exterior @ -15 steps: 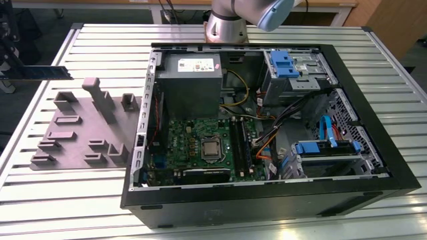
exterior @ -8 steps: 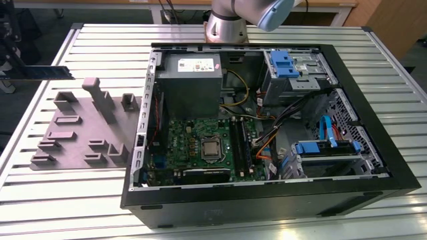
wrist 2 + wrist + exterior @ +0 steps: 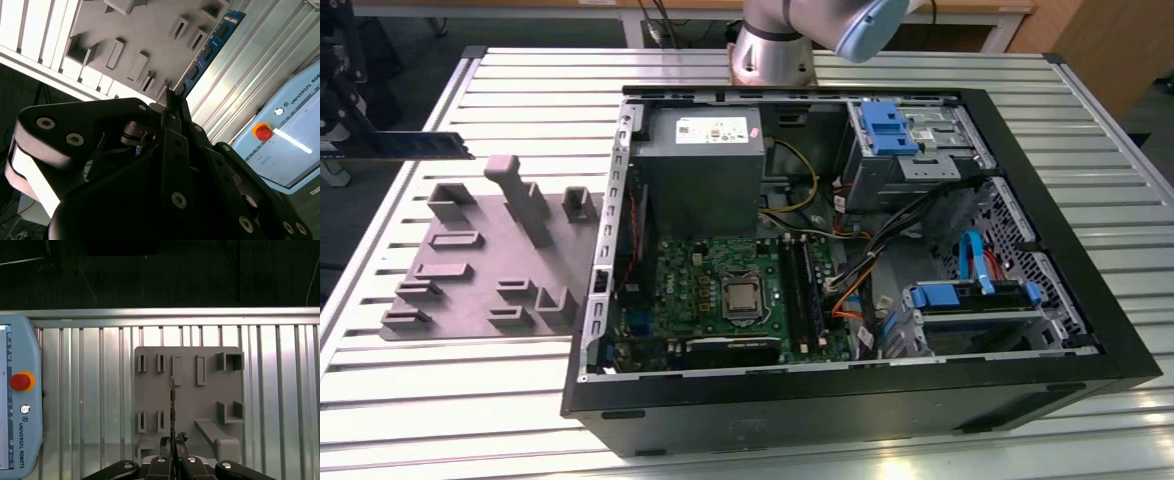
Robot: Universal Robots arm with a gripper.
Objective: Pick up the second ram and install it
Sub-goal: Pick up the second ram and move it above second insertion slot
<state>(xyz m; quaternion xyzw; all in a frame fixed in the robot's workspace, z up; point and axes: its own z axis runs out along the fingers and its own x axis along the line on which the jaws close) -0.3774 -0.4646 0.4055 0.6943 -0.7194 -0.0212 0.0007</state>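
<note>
My gripper (image 3: 172,444) is shut on the second ram (image 3: 172,405), a thin blue-green stick seen edge-on in the first wrist view. In the second wrist view its flat side with dark chips (image 3: 210,47) runs out from the fingertips (image 3: 170,102). The stick hangs in the air above the grey plastic tray (image 3: 187,365), apart from it. In the exterior view the ram (image 3: 416,146) lies level at the far left, over the tray (image 3: 467,270). The open computer case (image 3: 854,250) with its black memory slots (image 3: 801,290) sits to the exterior view's right of the tray.
The tray carries raised blocks and slots on a slatted metal table (image 3: 520,90). A teach pendant with a red button (image 3: 20,381) lies on the table beside the tray. The arm's base (image 3: 771,50) stands behind the case. Cables and drive cages fill the case's right half.
</note>
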